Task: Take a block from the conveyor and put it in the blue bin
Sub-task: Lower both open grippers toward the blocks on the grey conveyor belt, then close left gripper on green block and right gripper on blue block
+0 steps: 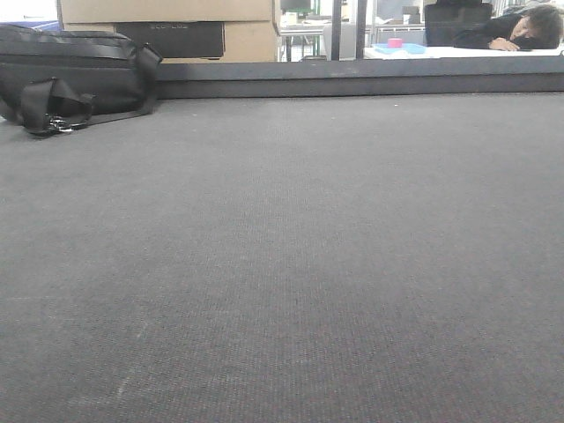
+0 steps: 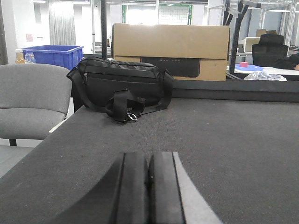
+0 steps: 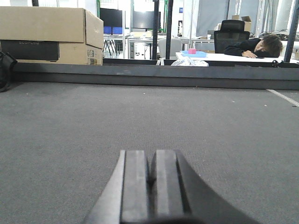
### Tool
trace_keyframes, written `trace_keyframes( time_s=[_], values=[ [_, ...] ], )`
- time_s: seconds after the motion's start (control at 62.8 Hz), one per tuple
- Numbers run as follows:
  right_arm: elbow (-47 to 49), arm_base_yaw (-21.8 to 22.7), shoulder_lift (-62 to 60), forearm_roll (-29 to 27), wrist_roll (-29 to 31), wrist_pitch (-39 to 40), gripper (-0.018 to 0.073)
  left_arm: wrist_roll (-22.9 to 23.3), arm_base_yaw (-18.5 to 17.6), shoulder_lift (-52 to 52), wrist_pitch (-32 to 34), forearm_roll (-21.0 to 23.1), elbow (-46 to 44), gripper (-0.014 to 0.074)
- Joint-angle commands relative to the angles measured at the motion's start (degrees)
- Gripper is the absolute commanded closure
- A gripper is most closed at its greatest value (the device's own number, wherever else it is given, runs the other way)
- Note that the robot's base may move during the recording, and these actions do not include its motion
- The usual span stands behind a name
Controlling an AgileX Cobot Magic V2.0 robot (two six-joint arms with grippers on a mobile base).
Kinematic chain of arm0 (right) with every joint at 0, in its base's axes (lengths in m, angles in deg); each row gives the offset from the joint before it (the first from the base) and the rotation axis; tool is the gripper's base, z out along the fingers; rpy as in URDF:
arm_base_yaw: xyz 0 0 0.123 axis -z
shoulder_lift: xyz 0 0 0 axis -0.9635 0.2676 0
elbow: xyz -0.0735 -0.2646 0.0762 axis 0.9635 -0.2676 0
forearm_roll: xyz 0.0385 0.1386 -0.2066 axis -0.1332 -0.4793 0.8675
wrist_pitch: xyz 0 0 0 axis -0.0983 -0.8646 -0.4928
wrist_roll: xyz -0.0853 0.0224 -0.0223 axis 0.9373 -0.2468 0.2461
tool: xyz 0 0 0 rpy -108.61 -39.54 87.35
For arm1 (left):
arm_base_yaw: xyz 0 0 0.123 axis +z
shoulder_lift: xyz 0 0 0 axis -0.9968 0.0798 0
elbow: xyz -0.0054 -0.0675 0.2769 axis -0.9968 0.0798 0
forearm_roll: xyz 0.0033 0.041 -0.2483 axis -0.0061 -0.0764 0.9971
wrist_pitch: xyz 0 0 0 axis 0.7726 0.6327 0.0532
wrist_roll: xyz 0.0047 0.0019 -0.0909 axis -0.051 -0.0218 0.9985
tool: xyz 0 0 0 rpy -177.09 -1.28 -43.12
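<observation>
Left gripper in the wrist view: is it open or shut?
Shut. The left gripper has its two black fingers meeting, only a thin seam between, nothing held.

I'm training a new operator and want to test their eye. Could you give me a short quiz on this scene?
1. What rests on the conveyor? A) black bag B) red block C) mug
2. True or false: the left gripper and the right gripper are both shut.
3. Fill in: in the left wrist view, the blue bin shows beyond a grey ____.
Key: 1 A; 2 true; 3 chair.
</observation>
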Motion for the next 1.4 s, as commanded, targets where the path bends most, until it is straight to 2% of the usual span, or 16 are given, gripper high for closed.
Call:
trace_keyframes(
  time_s=[0.0, 0.414, 0.493, 0.605, 0.652, 0.764, 0.891, 0.971, 1.066, 1.146, 1.241, 1.384],
  values=[
    [0.01, 0.17, -0.19, 0.42, 0.24, 1.27, 0.0721, 0.26, 0.21, -0.26, 0.92, 0.05, -0.14, 0.0708],
    [0.01, 0.17, -0.19, 0.41, 0.24, 2.33, 0.0721, 0.26, 0.21, -0.26, 0.66, 0.07, -0.14, 0.0708],
    [0.60, 0.17, -0.19, 0.26, 0.24, 1.98, 0.0721, 0.26, 0.21, -0.26, -3.15, -1.64, -3.63, 0.0708],
    [6.85, 0.17, -0.19, -1.83, 0.24, 0.37, 0.0721, 0.26, 0.21, -0.26, -14.21, -2.33, -12.48, 0.0708],
    [10.35, 0.17, -0.19, -3.74, 0.24, -3.21, 0.0721, 0.26, 0.21, -0.05, -17.53, -2.33, -16.15, 0.0708],
    [19.21, 0.17, 2.15, -3.99, 0.24, -14.33, 0.0721, 0.26, 0.21, 2.79, -22.43, -2.33, -23.64, 0.0708],
    [29.59, 0.17, 9.85, -3.99, 0.24, -29.51, 0.0721, 0.26, 0.21, 10.93, -34.41, -1.77, -32.66, 0.0708],
    [35.97, 0.17, 17.07, -4.08, 0.16, -39.54, 0.0721, 0.26, 0.21, 17.24, -41.45, -0.22, -36.99, 0.0708],
    [41.67, 0.17, 25.81, -4.08, 0.16, -51.33, 0.0721, 0.26, 0.21, 25.95, -48.52, 4.63, -41.33, 0.0708],
    [45.16, 0.17, 33.65, -4.08, 0.16, -56.37, 0.0721, 0.26, 0.21, 33.02, -54.80, 7.09, -44.98, 0.0708],
    [47.77, 0.17, 41.74, -4.08, 0.16, -59.08, 0.0721, 0.26, 0.21, 41.74, -61.06, 7.57, -49.38, 0.0708],
    [49.34, 0.17, 50.28, -4.08, 0.16, -61.05, 0.0721, 0.26, 0.21, 51.70, -63.00, 7.57, -53.81, 0.0708]
  ],
)
